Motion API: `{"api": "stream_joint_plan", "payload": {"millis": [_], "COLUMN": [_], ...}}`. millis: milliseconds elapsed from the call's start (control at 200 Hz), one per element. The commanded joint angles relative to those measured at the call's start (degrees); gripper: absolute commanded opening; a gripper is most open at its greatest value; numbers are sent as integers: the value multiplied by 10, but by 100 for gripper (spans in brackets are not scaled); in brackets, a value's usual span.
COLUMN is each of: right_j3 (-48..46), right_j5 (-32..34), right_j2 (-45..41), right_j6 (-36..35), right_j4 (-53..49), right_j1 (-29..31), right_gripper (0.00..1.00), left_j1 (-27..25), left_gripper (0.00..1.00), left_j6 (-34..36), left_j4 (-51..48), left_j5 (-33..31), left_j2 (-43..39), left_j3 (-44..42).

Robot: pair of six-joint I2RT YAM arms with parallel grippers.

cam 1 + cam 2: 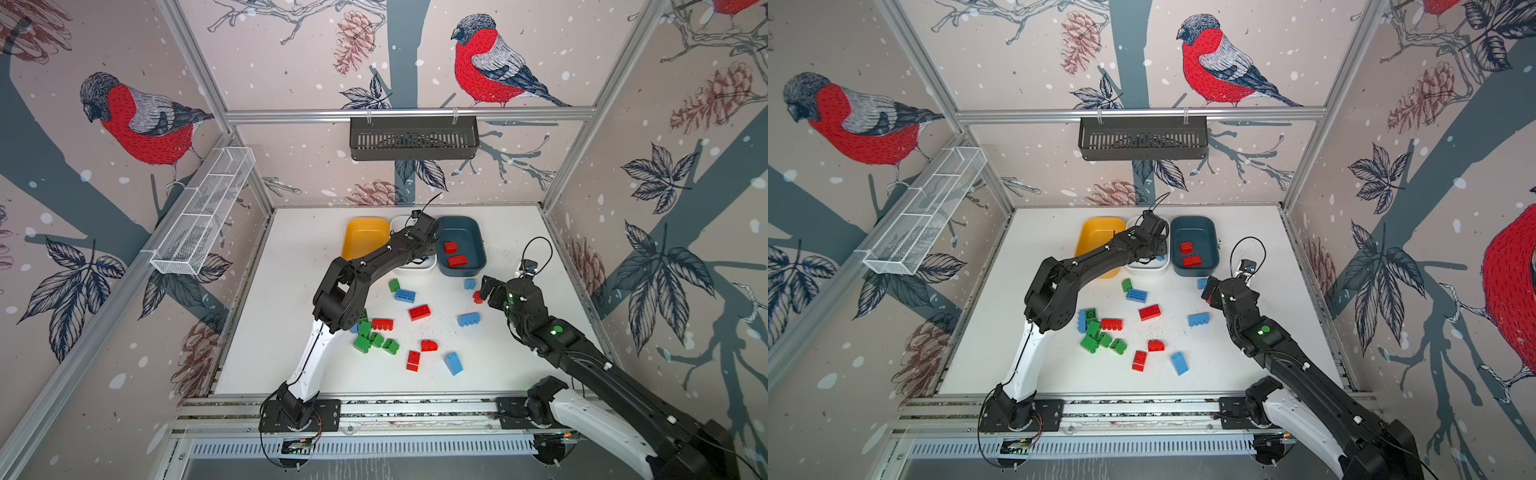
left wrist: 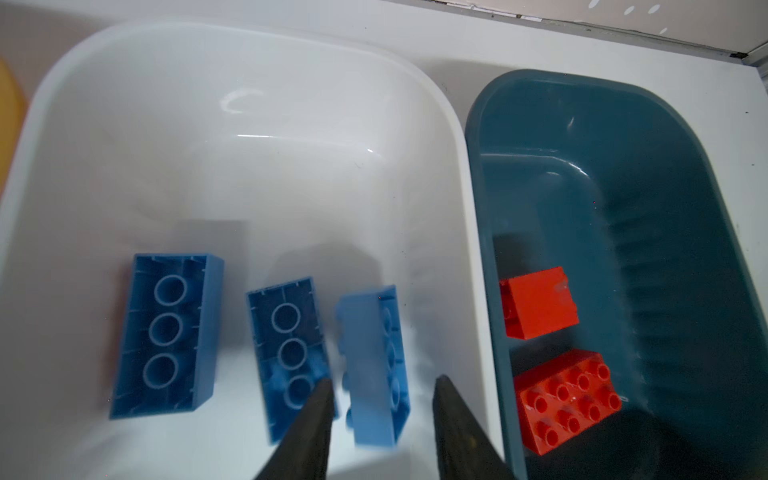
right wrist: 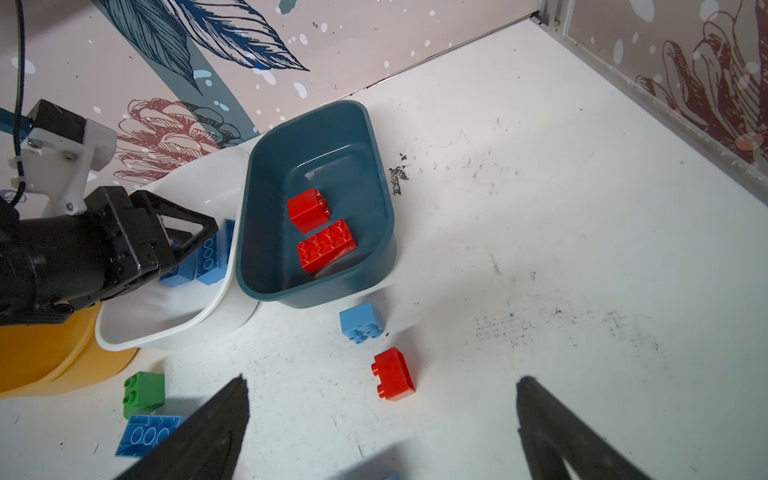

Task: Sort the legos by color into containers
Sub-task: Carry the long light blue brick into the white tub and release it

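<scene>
Hovering over white tub (image 2: 249, 104), left tool (image 2: 384, 380) parted — blue brick (image 2: 374, 357) loose between; right tool (image 3: 383, 379) spread wide.

The left tub (image 1: 363, 235), middle tub (image 2: 249, 124) and right tub (image 2: 665, 208) sit side by side at the back of the table (image 1: 519, 365). The middle tub holds seemingly three bricks (image 2: 166, 332), the right tub two. Loose bricks (image 1: 419, 311) lie scattered before them.

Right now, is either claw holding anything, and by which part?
Nothing is held: left gripper open over a loose blue brick in the white tub; right gripper open and empty.
</scene>
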Motion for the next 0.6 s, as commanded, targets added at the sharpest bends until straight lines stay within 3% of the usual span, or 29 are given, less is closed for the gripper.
{"api": "stream_joint_plan", "payload": {"millis": [0, 330, 500, 595], "right_j3": [-6, -4, 11, 14], "right_j5": [-21, -64, -75, -78], "right_j2": [11, 71, 96, 104], "right_j6": [-7, -8, 8, 13], "right_j4": [5, 20, 11, 14], "right_j1": [-1, -7, -7, -7], "right_gripper": [99, 100, 100, 100], "left_j1": [1, -1, -10, -17], "left_gripper": [52, 81, 97, 97], "left_j6": [18, 12, -8, -20], "left_j4": [28, 108, 121, 113], "left_j5": [51, 87, 55, 29], "left_j2": [-19, -116, -173, -201], "left_j3": [-15, -119, -189, -227]}}
